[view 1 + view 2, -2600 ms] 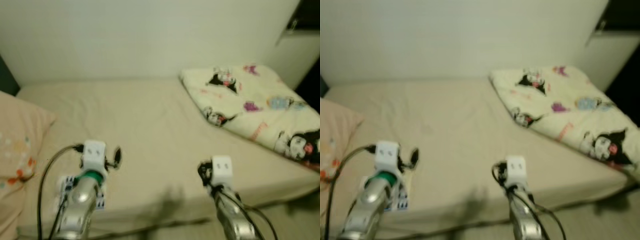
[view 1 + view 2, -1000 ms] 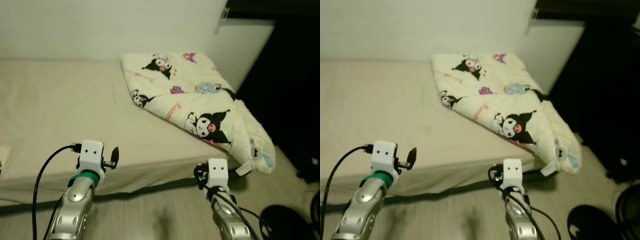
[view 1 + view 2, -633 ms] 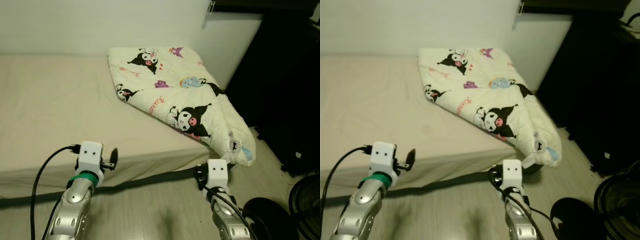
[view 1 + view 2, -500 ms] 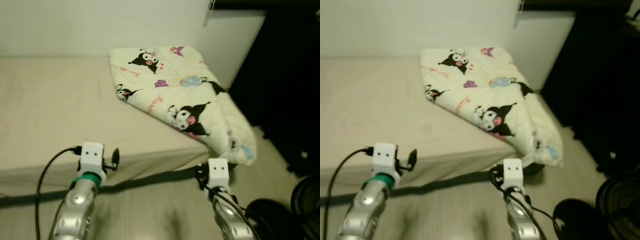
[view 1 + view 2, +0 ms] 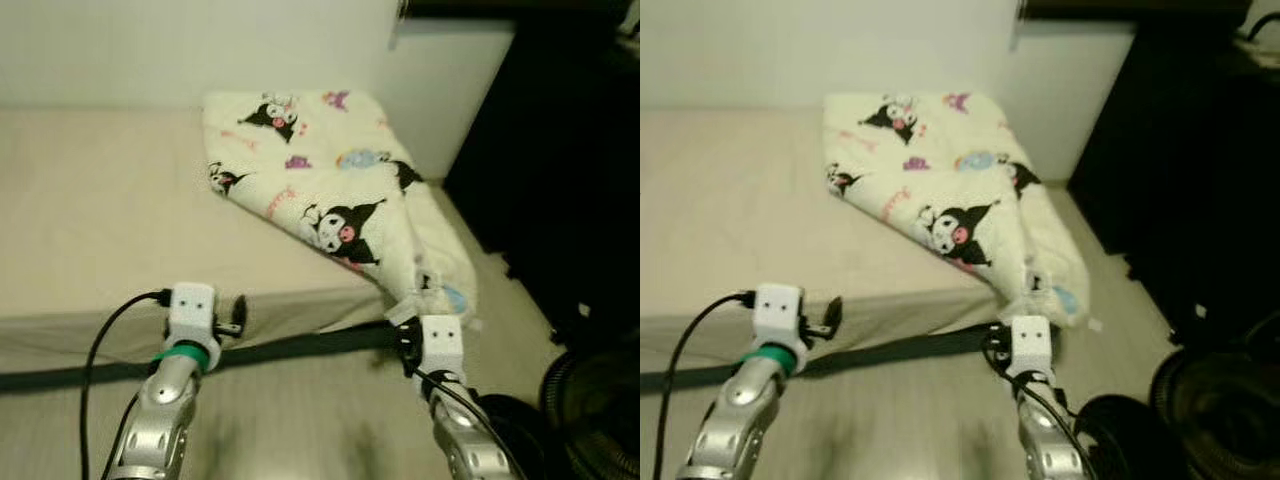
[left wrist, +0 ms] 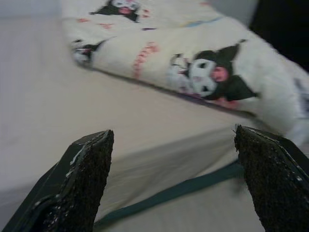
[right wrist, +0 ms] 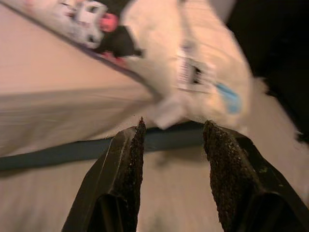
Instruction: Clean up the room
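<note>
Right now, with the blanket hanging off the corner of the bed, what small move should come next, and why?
Probably ease the right claw forward toward the blanket's drooping corner. That corner spills over the bed's edge toward the floor, with a tag dangling directly ahead of the open right claw. The left claw is also open, but it faces the flat part farther along the bed.

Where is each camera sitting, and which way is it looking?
Eye views: on the head, looking forward and down at the bed and blanket; both arms show, left hand and right hand.
Left wrist view: on the left arm, looking along its wide-open fingers at the blanket.
Right wrist view: on the right arm, fingers apart, facing the blanket's hanging corner.
All share the blanket.
</note>
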